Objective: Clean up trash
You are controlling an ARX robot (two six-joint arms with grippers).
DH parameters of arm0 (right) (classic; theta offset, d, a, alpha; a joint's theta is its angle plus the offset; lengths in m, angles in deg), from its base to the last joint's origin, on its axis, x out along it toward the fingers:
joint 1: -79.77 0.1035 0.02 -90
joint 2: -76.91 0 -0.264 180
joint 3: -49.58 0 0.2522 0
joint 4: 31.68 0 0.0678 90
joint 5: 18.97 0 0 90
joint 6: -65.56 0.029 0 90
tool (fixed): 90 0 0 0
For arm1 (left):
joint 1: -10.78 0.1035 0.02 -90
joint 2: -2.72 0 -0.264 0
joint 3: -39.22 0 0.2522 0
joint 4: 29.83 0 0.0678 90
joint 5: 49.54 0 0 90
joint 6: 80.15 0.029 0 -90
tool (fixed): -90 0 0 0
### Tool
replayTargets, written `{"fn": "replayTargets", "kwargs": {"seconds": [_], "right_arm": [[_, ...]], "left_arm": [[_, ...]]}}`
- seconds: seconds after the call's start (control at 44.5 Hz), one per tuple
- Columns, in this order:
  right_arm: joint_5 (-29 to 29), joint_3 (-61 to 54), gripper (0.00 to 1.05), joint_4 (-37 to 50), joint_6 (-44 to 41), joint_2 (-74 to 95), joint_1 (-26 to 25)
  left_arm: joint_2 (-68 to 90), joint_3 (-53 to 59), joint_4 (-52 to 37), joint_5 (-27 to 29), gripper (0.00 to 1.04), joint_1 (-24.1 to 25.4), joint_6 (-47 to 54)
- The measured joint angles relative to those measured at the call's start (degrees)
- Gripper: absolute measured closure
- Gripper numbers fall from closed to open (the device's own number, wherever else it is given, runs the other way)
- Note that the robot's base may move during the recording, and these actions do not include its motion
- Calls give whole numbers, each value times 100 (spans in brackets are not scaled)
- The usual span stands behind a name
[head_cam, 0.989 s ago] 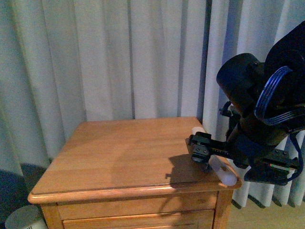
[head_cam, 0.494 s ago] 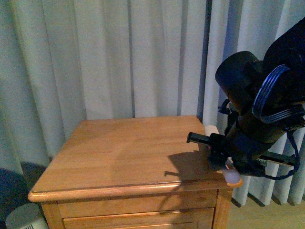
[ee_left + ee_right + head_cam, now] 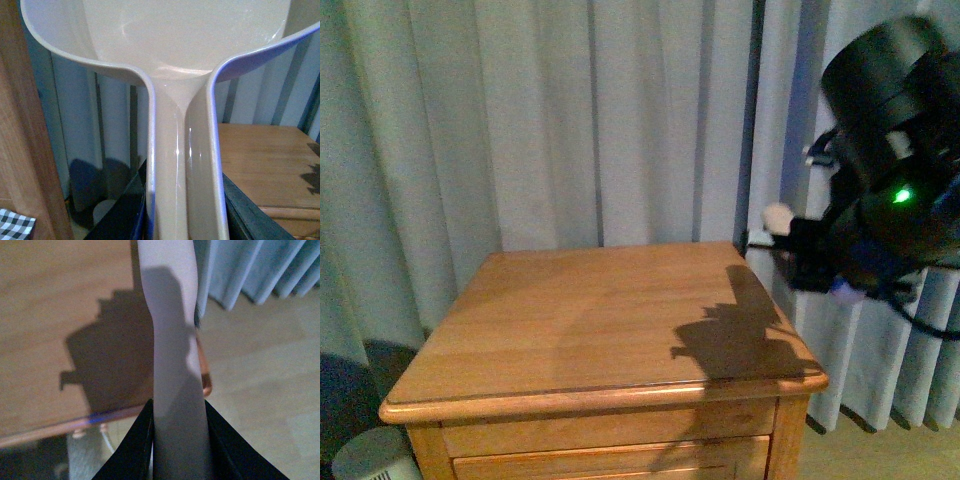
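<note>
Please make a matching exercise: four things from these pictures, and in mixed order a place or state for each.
1 dustpan
2 pale handle
3 wooden table
4 curtain

A hangs behind the table
B between the right fingers
C bears the arm's shadow
D between the left fingers

Pairs: 1-D, 2-B, 3-C, 4-A

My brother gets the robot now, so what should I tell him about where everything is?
Left gripper: fingers shut on the dustpan handle, pan held in the air.
Right gripper: fingers shut on a pale handle, raised over the wooden cabinet at its right edge.
Trash: no tissue wad shows in any view, neither on the cabinet top nor in the visible part of the pan.
Done: cannot tell.
Left: find the wad and confirm that it is binned.
</note>
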Motion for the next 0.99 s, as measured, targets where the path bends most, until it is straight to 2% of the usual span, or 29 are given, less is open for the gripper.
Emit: {"fn": "replayTargets", "kwargs": {"seconds": [0.202,0.36,0.494,0.787,0.989], "right_arm": [[675,-1954,82,2063,-1290,-2277,-55],[1062,-3018,82,2951,-1906,-3386,-17],[1569,-4107,82,3764,-2732,-4909,339],[2754,-5506,82,4127,-4162,-7460,1672],[2588,-5812,82,3897,-4360,-8085,1401]], "left_arm": [[0,0,0,-2,78,0,0],[0,0,0,-2,78,0,0],[0,0,0,-2,78,0,0],[0,0,0,-2,78,0,0],[0,0,0,-2,78,0,0]]}}
